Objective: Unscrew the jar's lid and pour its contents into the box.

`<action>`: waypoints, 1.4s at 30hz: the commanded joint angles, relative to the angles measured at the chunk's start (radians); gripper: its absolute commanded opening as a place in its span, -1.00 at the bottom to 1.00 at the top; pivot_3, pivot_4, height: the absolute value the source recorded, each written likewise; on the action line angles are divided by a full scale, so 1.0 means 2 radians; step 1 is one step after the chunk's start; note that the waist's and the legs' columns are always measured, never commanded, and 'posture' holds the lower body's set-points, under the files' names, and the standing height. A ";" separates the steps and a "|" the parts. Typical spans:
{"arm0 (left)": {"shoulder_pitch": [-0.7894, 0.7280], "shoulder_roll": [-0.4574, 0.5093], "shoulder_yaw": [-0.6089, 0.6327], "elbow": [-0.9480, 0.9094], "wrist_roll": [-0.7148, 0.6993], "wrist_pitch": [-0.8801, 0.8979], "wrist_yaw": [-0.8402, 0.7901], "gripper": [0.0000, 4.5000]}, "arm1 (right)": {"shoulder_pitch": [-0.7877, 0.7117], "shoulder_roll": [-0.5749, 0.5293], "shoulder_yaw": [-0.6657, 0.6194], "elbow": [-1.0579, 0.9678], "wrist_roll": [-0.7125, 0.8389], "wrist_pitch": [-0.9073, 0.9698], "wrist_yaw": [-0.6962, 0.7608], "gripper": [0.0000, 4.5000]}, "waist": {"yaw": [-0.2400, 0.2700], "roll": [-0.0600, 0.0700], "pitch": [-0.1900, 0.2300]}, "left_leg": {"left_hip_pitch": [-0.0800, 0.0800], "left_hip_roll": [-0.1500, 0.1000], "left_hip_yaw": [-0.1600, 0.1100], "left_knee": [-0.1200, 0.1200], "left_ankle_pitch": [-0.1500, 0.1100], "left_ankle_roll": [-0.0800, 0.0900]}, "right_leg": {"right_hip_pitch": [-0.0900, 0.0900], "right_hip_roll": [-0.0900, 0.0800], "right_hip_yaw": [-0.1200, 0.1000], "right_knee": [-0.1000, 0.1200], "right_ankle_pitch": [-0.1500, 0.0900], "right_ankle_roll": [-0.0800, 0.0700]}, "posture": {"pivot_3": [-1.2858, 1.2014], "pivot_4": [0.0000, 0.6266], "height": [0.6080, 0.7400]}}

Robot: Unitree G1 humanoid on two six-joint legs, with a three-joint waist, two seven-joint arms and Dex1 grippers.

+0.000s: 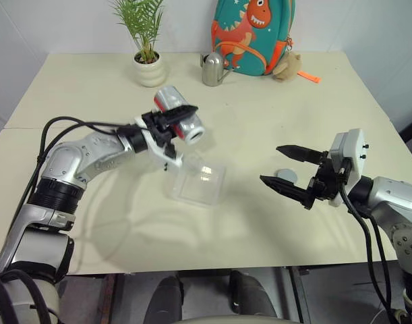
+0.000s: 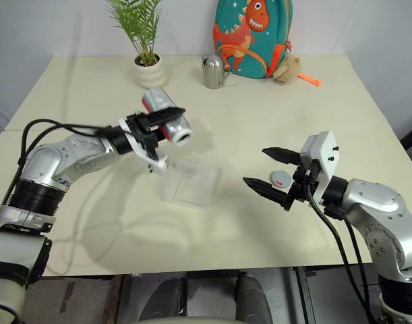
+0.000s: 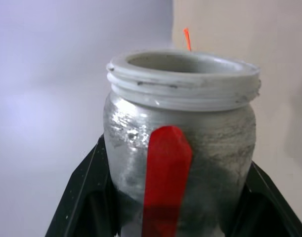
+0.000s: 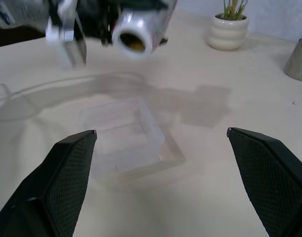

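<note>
Silver jar: pinched in my left pincer, lidless, tipped on its side in the air, mouth toward my right side, above the box's far left corner.
Clear box: mid-table, nearer the front edge than the far one.
Grey lid: flat on the table toward the right edge, red mark up.
Right pincer: mine, spread wide, holding nothing, just in front of the lid.
Contents: I cannot make them out.

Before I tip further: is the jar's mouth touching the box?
Apart. In the right wrist view the jar, held in the left claw, hangs tilted above the box, with bare table showing between its mouth and the box's rim.
</note>
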 commanded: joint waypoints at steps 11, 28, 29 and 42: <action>-0.030 0.006 -0.110 0.041 0.181 0.137 0.243 -0.13 | -0.012 0.021 0.004 -0.018 -0.002 -0.016 -0.023 0.98 | 0.000 0.000 0.000 | 0.000 0.000 0.000 0.000 0.000 0.000 | 0.000 0.000 0.000 0.000 0.000 0.000 | 0.03 -0.52 1.00; -0.017 0.061 -0.013 0.043 -0.131 0.005 0.075 -0.13 | -0.011 0.020 0.013 0.002 0.000 -0.020 0.005 0.98 | 0.000 0.000 0.000 | 0.000 0.000 0.001 0.000 0.000 0.000 | 0.000 0.000 0.000 0.000 0.000 0.000 | 0.03 -0.52 1.00; -0.011 0.054 -0.002 0.054 -0.182 0.009 0.025 -0.13 | -0.012 0.019 0.014 0.004 0.000 -0.019 0.008 0.98 | -0.001 0.000 0.000 | 0.000 0.000 0.001 0.000 0.000 0.000 | 0.000 0.000 0.000 0.000 0.000 0.000 | 0.03 -0.52 1.00; 0.166 -0.126 0.309 -0.117 -0.733 0.588 -0.268 -0.13 | -0.056 0.001 0.039 0.049 -0.023 -0.024 0.059 0.98 | -0.015 0.000 0.000 | 0.000 0.000 0.000 0.004 0.000 0.001 | 0.000 0.000 0.001 0.003 0.000 0.000 | 0.03 -0.52 1.00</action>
